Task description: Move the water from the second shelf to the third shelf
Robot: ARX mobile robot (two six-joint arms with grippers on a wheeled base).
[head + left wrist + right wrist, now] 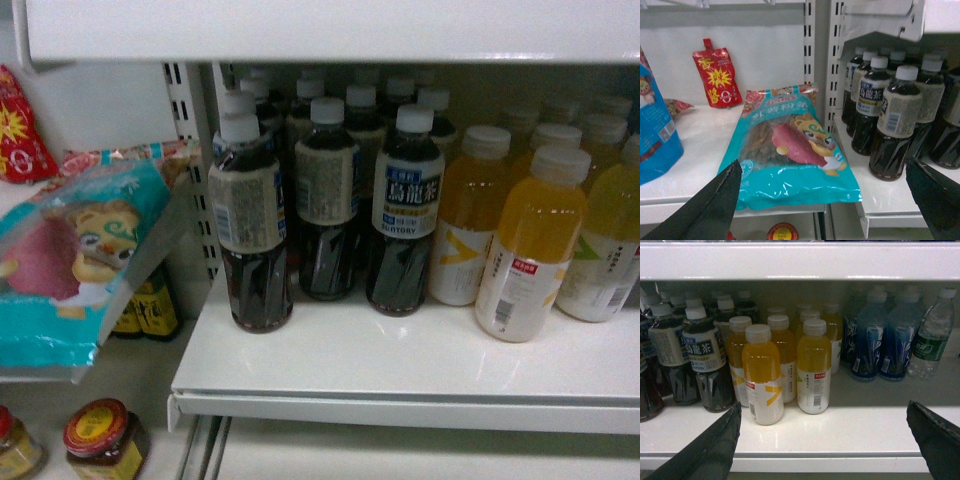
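The water (931, 342) is a clear ribbed bottle with a white cap and a green label. It stands at the far right of the white shelf (865, 425) in the right wrist view, just right of the blue-labelled bottles (882, 342). My right gripper (823, 412) is open in front of the shelf edge, left of the water and apart from it, with nothing between its fingers. My left gripper (823, 170) is also open and holds nothing, in front of a teal snack bag (790, 150). The head view shows neither gripper nor the water.
Dark tea bottles (405, 215) and orange drink bottles (525, 250) stand in rows on the shelf (400, 370). Another shelf board (330, 30) hangs close above. The teal bag (70, 260) overhangs the left bay, with a red pouch (716, 75) behind it and jars (100, 440) below.
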